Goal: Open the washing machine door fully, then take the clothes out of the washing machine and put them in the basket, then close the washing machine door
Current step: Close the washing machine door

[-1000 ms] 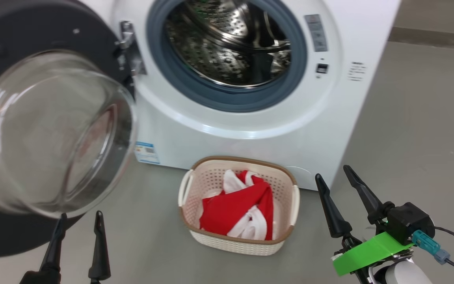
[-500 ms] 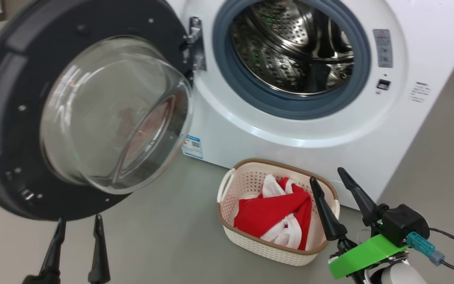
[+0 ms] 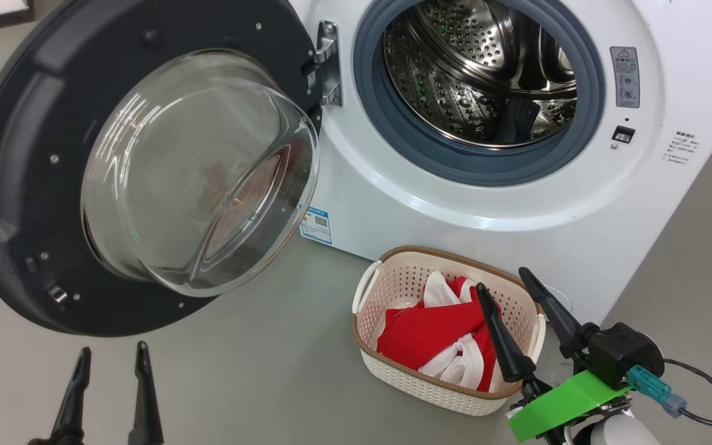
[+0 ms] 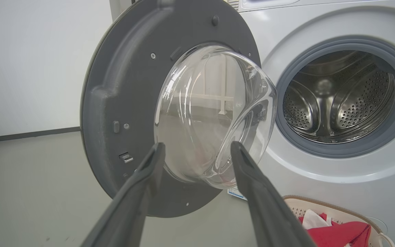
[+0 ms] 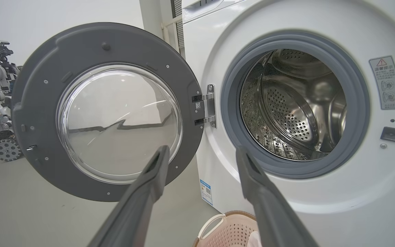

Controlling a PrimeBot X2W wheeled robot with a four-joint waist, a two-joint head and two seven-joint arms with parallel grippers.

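Swinging since a second before, the head camera had shifted the whole picture, so the washing machine (image 3: pixel 455 235) sat farther right and its door came almost wholly into frame; the things themselves showed no move of their own. The washing machine door (image 3: pixel 34 185) stood wide open on the hinge at the machine's left side, its inner face and bulging glass bowl turned out toward the robot. The basket (image 3: pixel 405 253) sat on the floor (image 3: pixel 257 371) just before the machine's foot, below the drum opening, its two handles lined up roughly along the machine's front. The clothes (image 3: pixel 424 334) lay heaped inside it, red with white bands. The left gripper (image 3: pixel 113 346) hung spread and empty before the door's lower edge, apart from it. The right gripper (image 3: pixel 502 278), likewise spread and empty, hovered before the machine at the basket's right end, fingers pointing toward the machine.
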